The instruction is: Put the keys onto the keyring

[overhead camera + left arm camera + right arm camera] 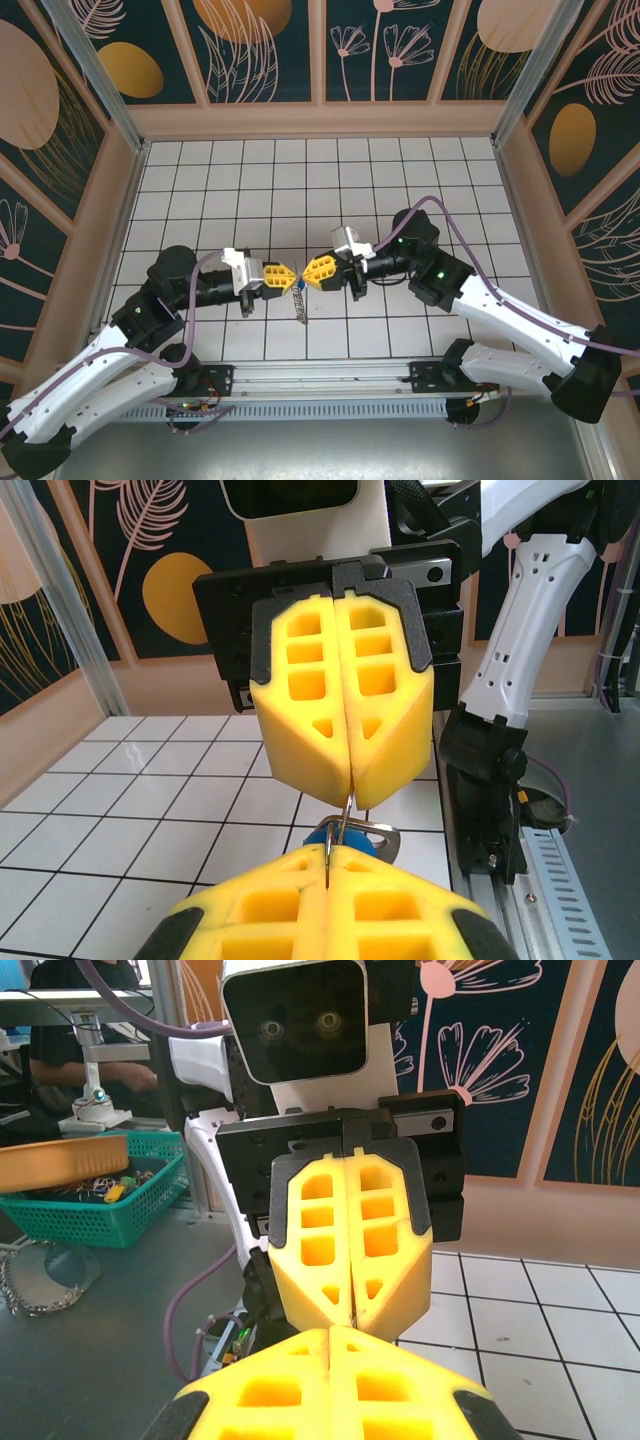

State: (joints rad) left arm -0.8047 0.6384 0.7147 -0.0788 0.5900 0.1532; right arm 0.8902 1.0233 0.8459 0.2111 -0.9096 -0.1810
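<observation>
My two grippers meet tip to tip above the white tiled floor. The left gripper (292, 274) (328, 854) is shut on a thin metal blade seen edge-on. The key's bright blue head (352, 836) pokes out just beyond its fingertips. The right gripper (308, 271) (350, 798) (330, 1334) is shut on a thin curved wire of the keyring, beside a silvery clasp (388, 832). A silvery chain-like piece of the keyring (301, 303) hangs below the tips. I cannot make out a brown strap. In the right wrist view the right gripper's own fingers hide the key.
Patterned walls (320, 60) close in the tiled floor on three sides. A metal rail (330, 378) runs along the near edge between the arm bases. Off the table, a green basket (90, 1200) and a loose chain (25, 1295) sit on a grey surface.
</observation>
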